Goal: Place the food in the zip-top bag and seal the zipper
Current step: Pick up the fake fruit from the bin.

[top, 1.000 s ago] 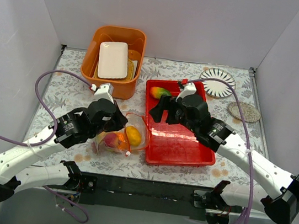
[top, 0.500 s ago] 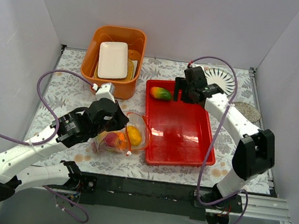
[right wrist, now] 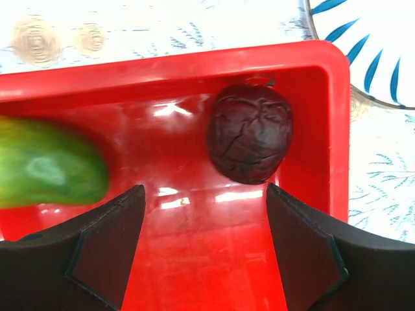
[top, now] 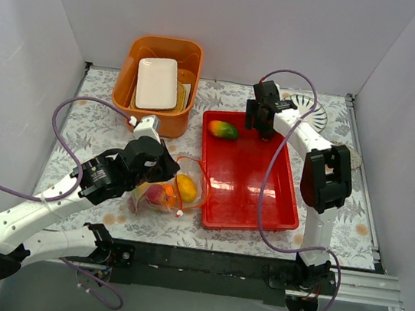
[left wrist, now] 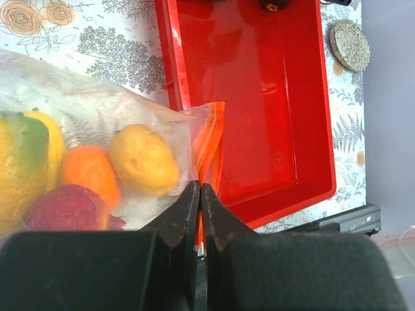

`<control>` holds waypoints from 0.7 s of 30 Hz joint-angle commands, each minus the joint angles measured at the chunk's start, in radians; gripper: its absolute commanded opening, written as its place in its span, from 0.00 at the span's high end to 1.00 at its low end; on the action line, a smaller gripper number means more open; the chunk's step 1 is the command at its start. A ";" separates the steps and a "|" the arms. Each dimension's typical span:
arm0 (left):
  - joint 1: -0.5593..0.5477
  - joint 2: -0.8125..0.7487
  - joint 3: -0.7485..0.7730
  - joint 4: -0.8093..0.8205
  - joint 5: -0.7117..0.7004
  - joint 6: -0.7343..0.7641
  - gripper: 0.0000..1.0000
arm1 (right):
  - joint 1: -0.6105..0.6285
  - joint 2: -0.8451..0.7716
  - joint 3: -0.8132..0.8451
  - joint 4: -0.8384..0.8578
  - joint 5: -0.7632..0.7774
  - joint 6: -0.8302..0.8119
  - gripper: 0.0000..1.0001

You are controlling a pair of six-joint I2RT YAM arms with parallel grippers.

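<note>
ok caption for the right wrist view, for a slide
Open right end effector hovers over a dark ball in the red tray's corner, mango alongside.

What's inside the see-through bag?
Inside the bag: a yellow fruit, an orange, a dark red round fruit and a yellow-green mango. The left pincer, pinching its mouth, blocks the view below them, so anything more there is hidden.

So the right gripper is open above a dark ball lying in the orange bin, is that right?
Not quite. The dark ball lies in a corner of the red tray, not the orange bin, as the right wrist view shows. The right gripper is indeed open above it.
</note>
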 commanded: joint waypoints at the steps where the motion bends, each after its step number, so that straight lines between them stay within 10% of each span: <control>1: 0.000 -0.016 -0.003 0.013 -0.017 0.002 1.00 | -0.015 0.021 0.043 0.031 0.041 -0.039 0.18; 21: 0.000 -0.011 -0.008 -0.006 -0.007 -0.006 1.00 | -0.055 0.110 0.017 0.111 0.013 -0.085 0.21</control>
